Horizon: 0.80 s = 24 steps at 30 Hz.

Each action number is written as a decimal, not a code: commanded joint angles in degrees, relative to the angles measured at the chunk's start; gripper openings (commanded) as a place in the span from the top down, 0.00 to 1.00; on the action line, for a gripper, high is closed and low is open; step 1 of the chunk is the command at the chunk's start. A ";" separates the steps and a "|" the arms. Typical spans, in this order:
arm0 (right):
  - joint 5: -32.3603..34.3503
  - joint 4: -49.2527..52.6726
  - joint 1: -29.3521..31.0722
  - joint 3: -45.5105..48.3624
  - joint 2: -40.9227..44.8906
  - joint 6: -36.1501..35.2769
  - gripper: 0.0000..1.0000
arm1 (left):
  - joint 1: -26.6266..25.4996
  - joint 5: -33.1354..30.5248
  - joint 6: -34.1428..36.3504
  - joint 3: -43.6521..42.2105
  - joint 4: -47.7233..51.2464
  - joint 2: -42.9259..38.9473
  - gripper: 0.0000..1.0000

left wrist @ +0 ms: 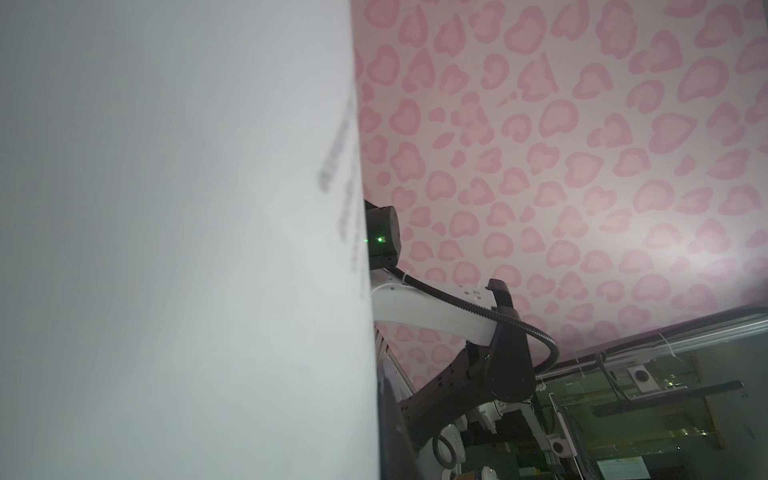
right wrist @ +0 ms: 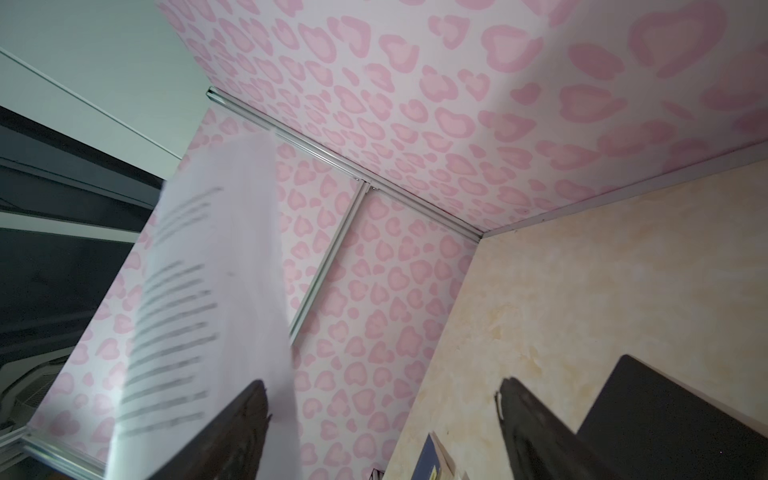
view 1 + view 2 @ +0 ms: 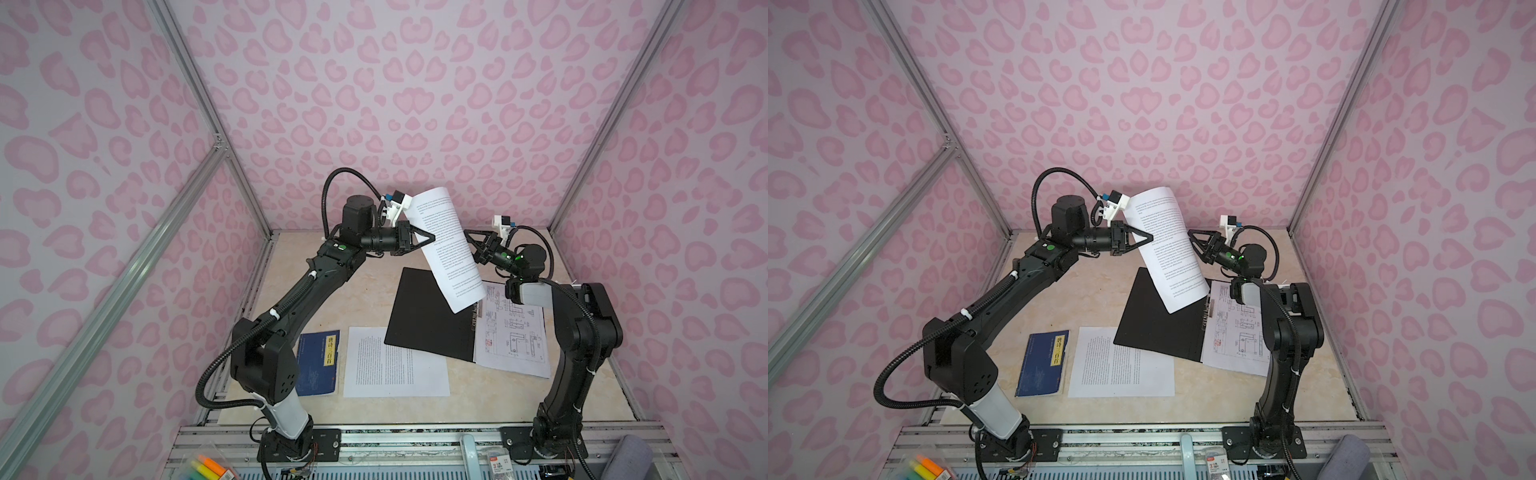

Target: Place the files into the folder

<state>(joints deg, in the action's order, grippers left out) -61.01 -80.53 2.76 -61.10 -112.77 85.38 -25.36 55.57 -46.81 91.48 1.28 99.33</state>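
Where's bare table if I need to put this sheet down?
Bare table shows left of the open folder, behind the blue book and text sheet. A smaller patch lies at the front, between that sheet and the right arm. Crowded: the right side, with folder, drawing sheet and arm.

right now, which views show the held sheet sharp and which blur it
In both top views the held sheet is sharp enough to show lines of text; in the left wrist view it is a grey out-of-focus slab; in the right wrist view its print is smeared.
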 commanded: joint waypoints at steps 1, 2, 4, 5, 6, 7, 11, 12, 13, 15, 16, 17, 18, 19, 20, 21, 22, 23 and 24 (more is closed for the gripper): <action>-0.86 -8.71 0.66 0.46 1.33 5.88 0.14 | 1.13 3.09 -1.80 -0.52 -4.52 2.09 0.97; -0.95 -8.74 0.86 0.53 1.81 6.06 0.14 | 1.51 3.12 -1.40 -0.39 -4.03 2.70 0.97; -0.77 -8.69 0.82 0.76 2.69 6.61 0.14 | 2.47 3.74 -1.18 -0.42 -4.00 3.69 0.97; -0.85 -8.73 0.84 0.80 2.97 6.77 0.14 | 2.82 3.83 -0.71 -0.49 -3.83 3.93 0.97; -0.94 -8.76 0.92 0.72 3.31 7.03 0.14 | 3.25 3.76 -0.30 -0.60 -3.54 4.33 0.97; -1.24 -8.74 1.13 0.57 3.43 7.15 0.15 | 3.75 4.01 -0.36 -0.52 -3.27 4.95 0.97; -1.80 -8.74 1.22 -0.05 2.91 7.87 0.23 | 4.53 5.31 0.47 -0.69 -2.75 5.13 0.97; -2.12 -8.69 1.31 -0.24 2.44 7.98 0.27 | 4.78 5.61 0.36 -0.78 -2.89 5.01 0.97; -2.26 -8.72 1.24 -0.31 2.10 8.04 0.30 | 5.10 5.92 -0.02 -0.92 -3.37 4.84 0.97; -2.60 -8.53 1.39 -0.34 1.44 7.73 0.36 | 5.40 6.34 -0.20 -1.11 -3.67 4.47 0.97; -2.85 -8.09 1.54 -0.41 1.21 7.28 0.38 | 5.57 6.61 -0.27 -1.13 -3.77 4.34 0.97; -3.12 -7.39 1.54 -0.36 1.07 6.61 0.40 | 5.52 6.90 -0.41 -1.21 -4.06 4.17 0.97; -3.49 -6.36 1.77 -0.26 0.97 5.60 0.42 | 5.59 7.05 -0.39 -1.22 -4.12 4.04 0.97; -3.90 -4.70 2.04 -0.19 1.04 4.22 0.45 | 5.59 7.18 -0.55 -1.26 -4.34 3.88 0.97; -4.24 -3.23 2.21 -0.07 1.13 2.96 0.48 | 5.68 7.15 -0.86 -1.37 -4.68 3.77 0.97; -4.66 -1.42 2.42 -0.06 1.31 1.30 0.51 | 5.78 7.31 -1.40 -1.52 -5.36 3.68 0.97; -4.90 0.32 2.67 0.05 1.57 -0.20 0.52 | 5.81 7.31 -1.54 -1.53 -5.65 3.68 0.97; -4.94 1.58 2.79 0.23 1.83 -1.35 0.53 | 5.92 7.35 -1.58 -1.48 -5.69 3.68 0.97; -5.10 2.94 2.85 0.36 2.09 -2.54 0.55 | 6.02 7.45 -1.65 -1.40 -5.70 3.64 0.97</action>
<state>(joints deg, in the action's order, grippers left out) -64.53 -81.36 5.32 -61.17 -111.13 87.92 -19.59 61.65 -47.94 90.21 -1.41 104.12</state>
